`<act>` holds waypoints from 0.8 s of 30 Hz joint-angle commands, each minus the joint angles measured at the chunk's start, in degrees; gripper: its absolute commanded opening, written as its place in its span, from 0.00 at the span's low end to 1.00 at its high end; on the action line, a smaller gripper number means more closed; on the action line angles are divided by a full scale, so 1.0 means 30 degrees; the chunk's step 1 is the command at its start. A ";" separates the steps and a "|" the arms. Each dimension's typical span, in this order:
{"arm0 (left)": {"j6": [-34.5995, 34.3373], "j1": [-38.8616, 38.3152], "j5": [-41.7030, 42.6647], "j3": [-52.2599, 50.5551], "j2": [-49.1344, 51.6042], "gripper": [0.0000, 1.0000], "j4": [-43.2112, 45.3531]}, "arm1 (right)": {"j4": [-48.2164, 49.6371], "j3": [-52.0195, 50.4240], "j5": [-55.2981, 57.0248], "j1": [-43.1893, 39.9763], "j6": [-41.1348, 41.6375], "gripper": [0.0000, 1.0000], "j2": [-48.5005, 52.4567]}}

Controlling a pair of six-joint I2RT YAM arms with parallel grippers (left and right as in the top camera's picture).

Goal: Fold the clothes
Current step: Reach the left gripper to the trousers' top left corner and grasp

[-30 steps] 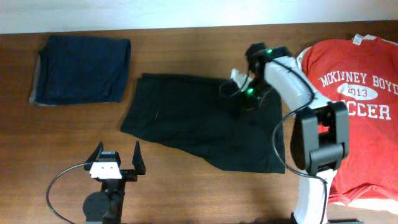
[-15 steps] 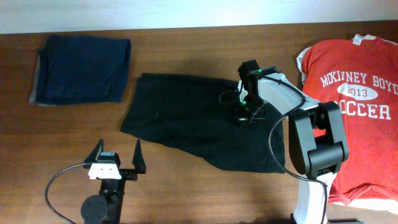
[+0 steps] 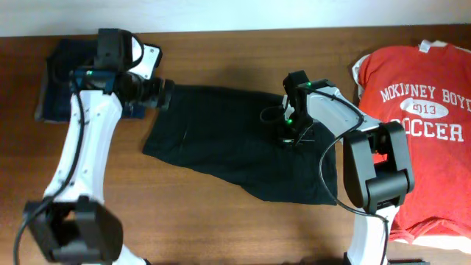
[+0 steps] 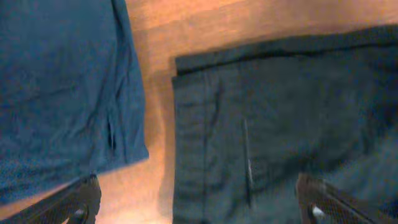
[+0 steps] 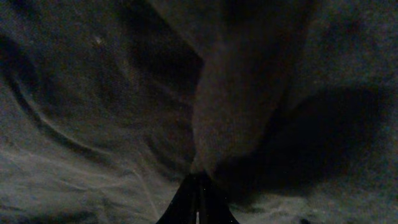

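A black garment (image 3: 235, 143) lies spread flat in the middle of the table. My left gripper (image 3: 163, 94) hovers open over its back left corner; in the left wrist view the gripper (image 4: 198, 208) straddles the garment's left edge (image 4: 267, 118) and bare wood. My right gripper (image 3: 294, 135) is down on the garment's right part. In the right wrist view its fingers (image 5: 198, 202) are shut on a raised fold of the black fabric (image 5: 242, 93).
A folded navy garment (image 3: 73, 88) lies at the back left, partly under my left arm, and shows in the left wrist view (image 4: 62, 87). A red printed T-shirt (image 3: 419, 110) lies spread at the right. The table top (image 3: 221, 221) is brown wood.
My left arm has swung from its rest at the table's front to the black garment's back left corner. My right gripper came down onto the fabric and has stayed there.
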 commanded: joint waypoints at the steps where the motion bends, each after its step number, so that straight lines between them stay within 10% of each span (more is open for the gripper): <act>1: 0.0313 0.0015 -0.0233 0.0816 0.2069 0.99 0.1217 | 0.0117 -0.0211 0.0168 0.0124 0.0102 0.04 0.0291; 2: 0.0313 0.0007 -0.0226 0.0809 0.2790 0.89 0.1814 | 0.0117 -0.0211 0.0175 0.0124 0.0095 0.04 0.0291; 3: 0.0313 0.0007 -0.0226 0.0809 0.3366 0.53 0.2244 | 0.0117 -0.0211 0.0168 0.0124 0.0095 0.04 0.0291; 4: 0.0313 0.0007 -0.0226 0.0809 0.3978 0.38 0.2616 | 0.0117 -0.0211 0.0175 0.0124 0.0095 0.04 0.0291; 6: 0.0313 0.0007 -0.0233 0.0809 0.5763 0.25 0.3461 | 0.0124 -0.0211 0.0182 0.0124 0.0095 0.04 0.0291; 11: 0.0313 0.0015 -0.0233 0.0809 0.8378 0.31 0.4743 | 0.0109 -0.0211 0.0954 0.0124 0.0102 0.04 0.0291; 13: 0.0306 0.0015 -0.0233 0.0809 0.8408 0.54 0.4787 | 0.0109 -0.0211 0.0947 0.0124 0.0109 0.04 0.0291; 16: 0.0299 0.0015 -0.0233 0.0692 0.8495 0.60 0.4692 | 0.0102 -0.0211 0.0947 0.0124 0.0109 0.04 0.0291; 22: -0.0918 0.0015 0.0408 0.2069 0.8903 0.62 0.5479 | 0.0182 -0.0211 0.0954 0.0124 0.0109 0.04 0.0291; 24: -0.0976 0.0262 0.4473 0.3060 0.8910 0.62 0.4976 | 0.0175 -0.0211 0.0954 0.0124 0.0109 0.04 0.0291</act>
